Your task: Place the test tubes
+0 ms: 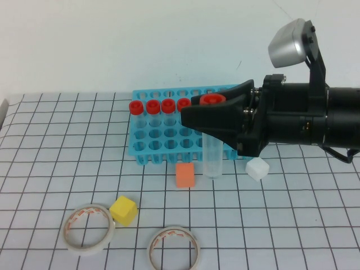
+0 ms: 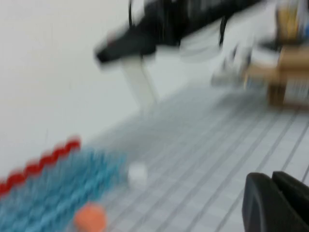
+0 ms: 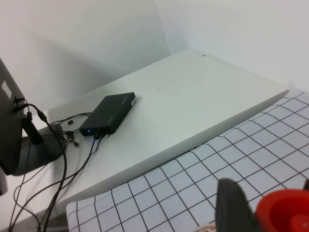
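left gripper: hovering over the desk, fingers clenched, nothing visible in them
rack: already carrying several capped tubes in the back row
test tube: hanging by the rack's front edge, not slotted yet
right gripper: fingers grasping it just under the cap

Gridded table holds blue rack, three cubes, two tape rolls.
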